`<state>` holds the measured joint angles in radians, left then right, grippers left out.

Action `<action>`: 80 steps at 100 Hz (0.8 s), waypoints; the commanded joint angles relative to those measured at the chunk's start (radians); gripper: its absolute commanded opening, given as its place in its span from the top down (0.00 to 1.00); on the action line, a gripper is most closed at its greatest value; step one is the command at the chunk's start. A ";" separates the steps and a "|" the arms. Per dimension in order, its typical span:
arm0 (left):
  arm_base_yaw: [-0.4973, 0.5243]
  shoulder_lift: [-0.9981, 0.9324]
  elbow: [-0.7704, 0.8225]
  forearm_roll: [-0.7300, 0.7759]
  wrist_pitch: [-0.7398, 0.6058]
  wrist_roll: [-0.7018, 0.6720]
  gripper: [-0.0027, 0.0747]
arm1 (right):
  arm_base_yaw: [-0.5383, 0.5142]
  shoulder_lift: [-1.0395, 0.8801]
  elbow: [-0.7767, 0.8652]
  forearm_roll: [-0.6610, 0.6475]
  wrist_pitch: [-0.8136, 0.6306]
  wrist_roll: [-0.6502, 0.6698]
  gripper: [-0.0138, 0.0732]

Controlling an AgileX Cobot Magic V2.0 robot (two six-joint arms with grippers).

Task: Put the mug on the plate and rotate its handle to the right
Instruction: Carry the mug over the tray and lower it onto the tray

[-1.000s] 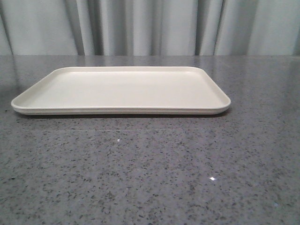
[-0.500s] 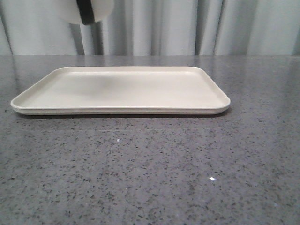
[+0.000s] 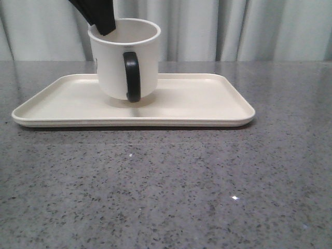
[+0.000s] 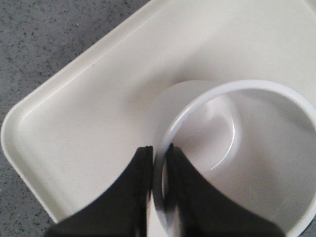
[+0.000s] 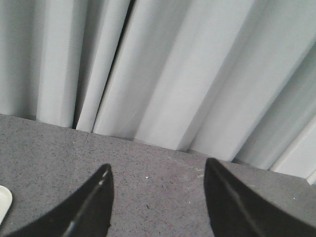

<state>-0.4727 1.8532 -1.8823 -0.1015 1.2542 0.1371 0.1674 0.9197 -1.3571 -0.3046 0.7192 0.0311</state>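
The white mug [image 3: 124, 59] is upright over the left-middle of the cream plate [image 3: 207, 101], at or just above its floor. Its black handle [image 3: 132, 76] faces the camera. The smiley face is hidden. My left gripper [image 3: 104, 23] comes down from above and is shut on the mug's rim at its far left side, one finger inside and one outside. In the left wrist view the fingers [image 4: 140, 173] pinch the mug's rim [image 4: 237, 89] over the plate [image 4: 74, 123]. My right gripper [image 5: 157, 173] is open and empty above bare table, out of the front view.
The grey speckled tabletop [image 3: 166, 187] stretches in front of the plate. A pale curtain [image 3: 249, 28] hangs behind the table. In the right wrist view a corner of the plate [image 5: 3, 200] shows at the picture's edge.
The mug has come down from the top of the front view onto the plate, held by my left gripper. One second ago the plate was bare.
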 commanded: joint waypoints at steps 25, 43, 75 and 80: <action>-0.008 -0.046 -0.035 -0.049 -0.075 0.005 0.98 | -0.001 -0.003 -0.029 -0.029 -0.069 -0.008 0.35; -0.008 -0.033 -0.035 -0.052 -0.071 0.005 0.98 | -0.001 0.003 -0.029 -0.029 -0.068 -0.008 0.35; -0.008 -0.015 -0.035 -0.057 -0.047 0.013 0.98 | -0.001 0.014 -0.029 -0.029 -0.053 -0.008 0.35; -0.008 -0.015 -0.035 -0.057 -0.049 0.013 0.98 | -0.001 0.014 -0.029 -0.029 -0.054 -0.008 0.35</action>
<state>-0.4725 1.8902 -1.8823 -0.1382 1.2305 0.1458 0.1674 0.9376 -1.3571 -0.3046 0.7318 0.0311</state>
